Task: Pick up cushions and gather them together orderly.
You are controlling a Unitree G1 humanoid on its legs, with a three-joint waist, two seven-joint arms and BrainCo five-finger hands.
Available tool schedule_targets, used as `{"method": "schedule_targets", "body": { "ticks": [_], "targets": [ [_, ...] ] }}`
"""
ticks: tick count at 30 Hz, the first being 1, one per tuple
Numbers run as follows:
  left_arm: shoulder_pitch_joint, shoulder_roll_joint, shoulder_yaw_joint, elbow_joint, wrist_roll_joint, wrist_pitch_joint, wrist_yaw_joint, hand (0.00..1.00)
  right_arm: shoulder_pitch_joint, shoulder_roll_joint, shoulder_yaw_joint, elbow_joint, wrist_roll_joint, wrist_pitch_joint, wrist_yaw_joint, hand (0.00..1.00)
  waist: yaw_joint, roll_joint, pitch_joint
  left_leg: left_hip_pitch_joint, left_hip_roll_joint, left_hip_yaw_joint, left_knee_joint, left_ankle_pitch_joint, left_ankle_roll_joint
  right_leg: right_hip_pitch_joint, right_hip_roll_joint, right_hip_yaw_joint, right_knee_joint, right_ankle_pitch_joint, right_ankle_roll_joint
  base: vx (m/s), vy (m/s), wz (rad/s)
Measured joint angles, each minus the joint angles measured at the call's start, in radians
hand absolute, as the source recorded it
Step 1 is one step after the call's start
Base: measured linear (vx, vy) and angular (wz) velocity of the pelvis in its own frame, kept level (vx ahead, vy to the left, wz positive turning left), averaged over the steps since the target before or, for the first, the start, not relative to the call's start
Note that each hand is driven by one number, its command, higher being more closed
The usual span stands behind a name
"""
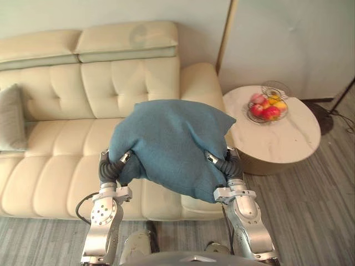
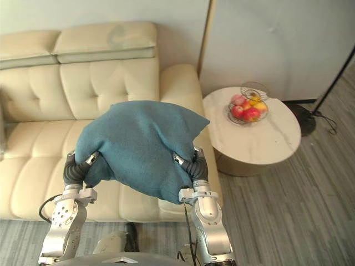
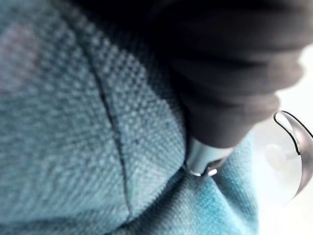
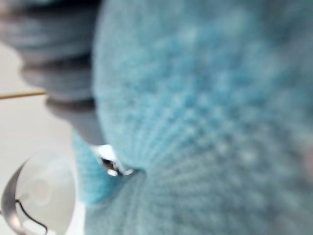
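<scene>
Teal cushion point(image 1: 172, 147) sits raised between the left hand point(image 1: 112, 166) and the right hand point(image 1: 230, 164), above the cream sofa's point(image 1: 61, 177) front edge. Both hands are closed on the fabric, gripping it at both sides.

Seeing a cream tufted leather sofa point(image 1: 111, 83) standing against a pale wall point(image 1: 288, 39) on a grey wood-plank floor point(image 1: 321, 210). Noting a round white marble-topped desk point(image 1: 277, 144) sitting just beside the sofa's arm, carrying a wire fruit bowl point(image 1: 275, 83) holding red apples point(image 1: 270, 113) and yellow fruit point(image 1: 275, 102). Also seeing a slim brass-coloured strip point(image 1: 226, 33) running up the wall, and a dark round lamp base point(image 1: 321, 119) resting on the floor past the desk, its black pole point(image 1: 344, 95) slanting upward.
</scene>
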Motion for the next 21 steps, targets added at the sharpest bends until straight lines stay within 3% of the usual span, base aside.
{"method": "schedule_targets", "body": {
  "ticks": [1,2,3,5,9,10,11,12,13,14,15,16,17,18,20,21],
  "targets": [
    [-0.008,-0.008,-0.013,0.021,-0.005,-0.004,-0.011,1.0,-0.01,0.004,-0.02,0.022,0.0,-0.002,0.0,1.0,-0.009,0.025,-0.017,-0.006,-0.01,0.002,-0.023,-0.025,-0.048,-0.004,-0.005,-0.008,-0.003,0.015,0.016,-0.01,0.381,0.64],
    [-0.028,0.001,-0.015,0.046,-0.019,-0.004,-0.02,1.0,-0.044,0.025,-0.04,0.084,-0.001,-0.003,0.0,1.0,-0.03,0.009,-0.024,-0.011,-0.059,0.002,-0.075,-0.007,-0.033,-0.007,-0.032,-0.016,-0.043,0.065,0.002,-0.03,0.424,0.77],
    [-0.041,0.016,-0.016,0.068,-0.021,-0.005,-0.025,1.0,-0.057,0.047,-0.055,0.119,-0.007,-0.002,0.0,1.0,-0.031,-0.015,-0.026,-0.009,-0.098,-0.008,-0.128,0.024,-0.023,-0.005,-0.044,-0.017,-0.086,0.119,-0.016,-0.03,0.321,0.7],
    [-0.042,0.031,-0.016,0.102,-0.031,-0.005,-0.027,1.0,-0.057,0.076,-0.068,0.144,-0.033,-0.002,-0.001,1.0,-0.03,-0.041,-0.027,-0.006,-0.144,-0.028,-0.19,0.062,0.004,-0.001,-0.062,-0.016,-0.114,0.193,-0.018,-0.06,0.287,0.53],
    [-0.008,0.034,-0.017,0.137,-0.035,-0.002,-0.036,1.0,-0.03,0.096,-0.074,0.171,-0.041,0.008,0.0,1.0,-0.027,-0.065,-0.004,0.023,-0.214,-0.039,-0.203,0.052,0.042,-0.045,-0.151,0.027,0.053,0.221,-0.037,-0.08,0.254,0.28],
    [0.006,0.033,-0.018,0.137,-0.025,0.003,-0.042,1.0,-0.031,0.098,-0.073,0.207,-0.04,0.008,0.001,1.0,-0.027,-0.07,0.016,0.056,-0.231,-0.038,-0.221,0.039,0.064,-0.085,-0.171,0.079,0.162,0.214,-0.14,-0.09,0.169,0.03],
    [0.007,0.035,-0.017,0.137,-0.018,0.003,-0.043,1.0,-0.032,0.102,-0.073,0.219,-0.04,0.008,0.001,1.0,-0.028,-0.073,0.025,0.067,-0.233,-0.038,-0.227,0.038,0.065,-0.101,-0.164,0.108,0.204,0.184,-0.17,-0.13,0.171,0.21],
    [0.006,0.039,-0.016,0.137,-0.014,0.004,-0.044,1.0,-0.03,0.113,-0.074,0.236,-0.039,0.008,0.001,1.0,-0.037,-0.074,0.042,0.081,-0.231,-0.054,-0.25,0.037,0.067,-0.118,-0.111,0.161,0.269,0.101,-0.146,-0.11,0.066,0.54],
    [0.005,0.044,-0.016,0.137,-0.014,0.007,-0.045,1.0,-0.023,0.121,-0.075,0.237,-0.039,0.008,0.001,1.0,-0.05,-0.068,0.057,0.096,-0.233,-0.077,-0.315,0.037,0.067,-0.132,-0.013,0.201,0.296,0.027,-0.133,-0.09,0.107,0.92],
    [0.006,0.068,-0.01,0.125,-0.013,0.011,-0.053,1.0,-0.013,0.152,-0.077,0.236,-0.038,0.005,0.001,1.0,-0.076,-0.155,0.05,0.098,-0.31,-0.076,-0.285,-0.001,0.065,-0.152,0.002,0.2,0.226,-0.053,-0.163,-0.04,0.055,0.89],
    [0.001,0.081,-0.006,0.118,-0.011,0.01,-0.056,1.0,-0.001,0.152,-0.076,0.225,-0.038,0.004,0.003,1.0,-0.084,-0.201,0.056,0.059,-0.324,-0.056,-0.095,-0.036,0.09,-0.159,-0.016,0.202,0.213,-0.101,-0.168,0.03,0.03,0.76],
    [-0.01,0.036,-0.017,0.142,-0.005,0.021,-0.061,1.0,0.002,0.097,-0.074,0.2,-0.039,-0.012,0.005,1.0,-0.084,-0.107,0.089,0.111,-0.232,-0.101,0.083,-0.279,0.08,-0.139,0.066,0.176,0.257,-0.148,-0.108,-0.01,0.097,0.0],
    [-0.014,0.029,-0.015,0.151,0.004,0.032,-0.062,1.0,-0.017,0.093,-0.082,0.244,-0.037,-0.008,0.001,1.0,-0.059,-0.118,0.113,0.12,-0.237,-0.089,0.101,-0.285,0.075,-0.189,0.05,0.206,0.345,-0.184,-0.106,-0.05,0.155,-0.39],
    [-0.014,0.038,-0.016,0.151,0.006,0.04,-0.062,1.0,-0.008,0.098,-0.087,0.25,-0.036,0.004,0.005,1.0,-0.054,-0.11,0.104,0.109,-0.237,-0.091,0.03,-0.25,0.088,-0.259,0.074,0.17,0.314,-0.193,-0.109,-0.08,0.219,-0.46],
    [-0.022,0.053,-0.033,0.145,0.02,0.04,-0.064,1.0,0.01,0.105,-0.084,0.232,-0.033,0.005,0.006,1.0,-0.079,-0.103,0.102,0.115,-0.254,-0.124,-0.086,-0.205,0.066,-0.283,0.12,0.162,0.182,-0.134,-0.116,0.01,0.077,0.37],
    [-0.023,0.053,-0.058,0.144,0.034,0.04,-0.075,1.0,0.044,0.093,-0.097,0.211,-0.024,0.005,0.005,1.0,-0.097,-0.106,0.101,0.121,-0.265,-0.138,-0.12,-0.197,0.054,-0.272,0.142,0.172,0.124,-0.101,-0.153,0.14,-0.037,0.83]
  ]
}}
